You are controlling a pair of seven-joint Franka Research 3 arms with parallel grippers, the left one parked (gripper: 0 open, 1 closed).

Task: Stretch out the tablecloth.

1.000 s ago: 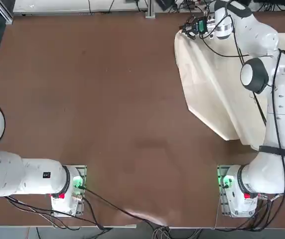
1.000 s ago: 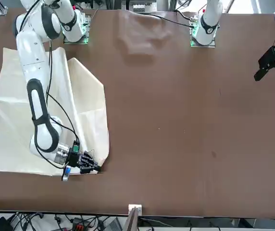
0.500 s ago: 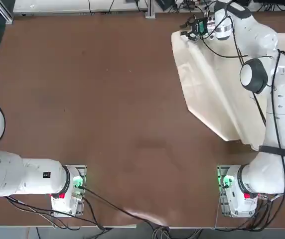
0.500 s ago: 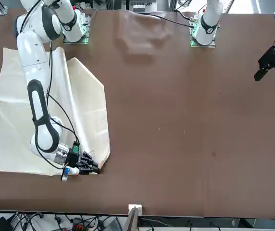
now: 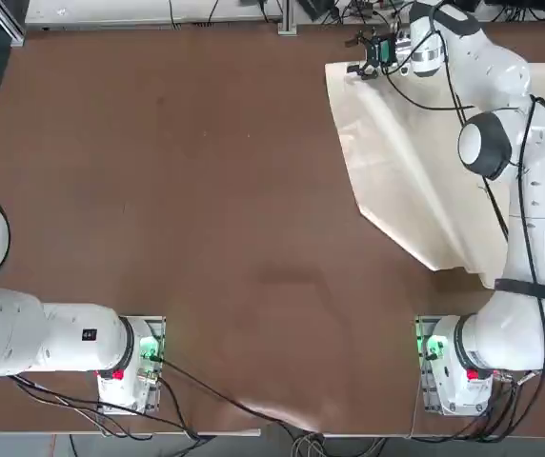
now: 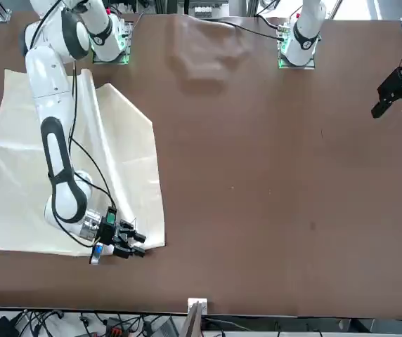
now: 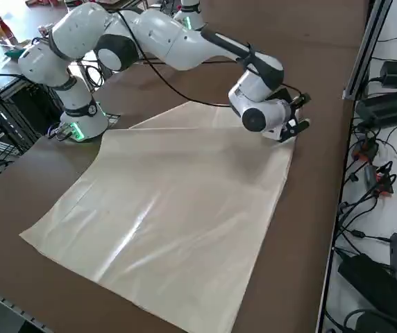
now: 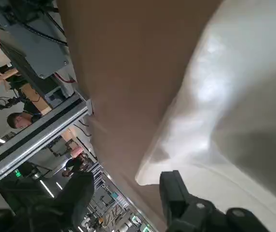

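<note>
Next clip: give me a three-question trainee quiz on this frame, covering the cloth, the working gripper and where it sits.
1. True or false: the large cream fabric tablecloth is bunched up inside the right gripper.
2. The right gripper's fingers are: A) apart, B) pressed together.
3. Which part of the tablecloth is the right gripper at?

Key
1. False; it lies spread on the brown table, with soft creases.
2. A.
3. A corner, the one at the table's edge farthest from the arms' bases.

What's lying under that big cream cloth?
Only the brown table shows around the tablecloth, which lies flat. Anything beneath it is covered. The right gripper sits open at its corner.
</note>
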